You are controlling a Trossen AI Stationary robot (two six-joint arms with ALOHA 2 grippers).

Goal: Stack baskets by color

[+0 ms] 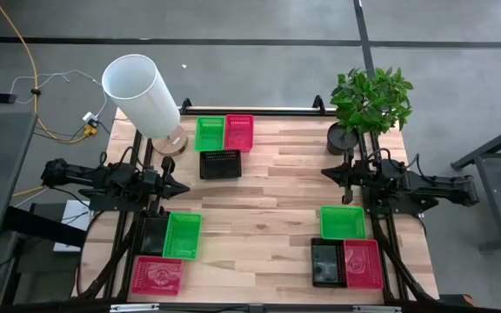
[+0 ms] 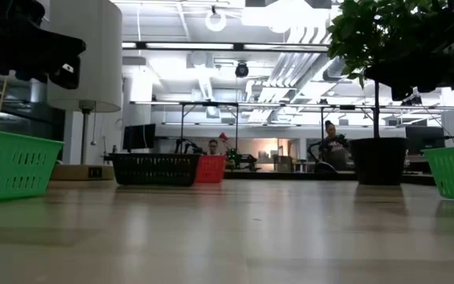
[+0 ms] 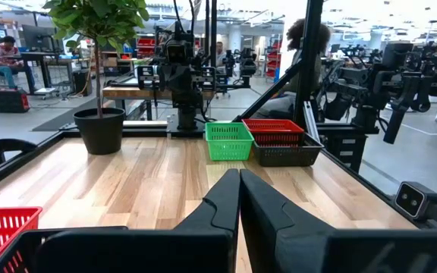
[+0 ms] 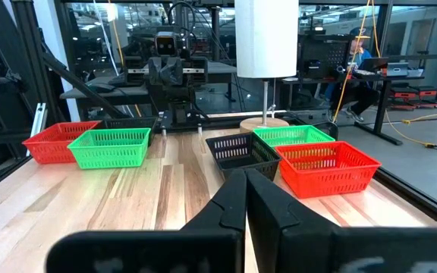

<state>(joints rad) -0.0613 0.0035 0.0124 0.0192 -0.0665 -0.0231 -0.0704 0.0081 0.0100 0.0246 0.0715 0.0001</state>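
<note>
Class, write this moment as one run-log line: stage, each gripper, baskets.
stage: not started | left gripper: shut, empty, left side | right gripper: shut, empty, right side | green, red, black perforated plastic baskets: three unstacked groups

High cam straight down; low cam table-level; wrist cams face each other across table (image 1: 268,200)

Tall white cylinder (image 1: 142,94) and potted plant (image 1: 368,104) at the wooden table's (image 1: 268,204) far edge
</note>
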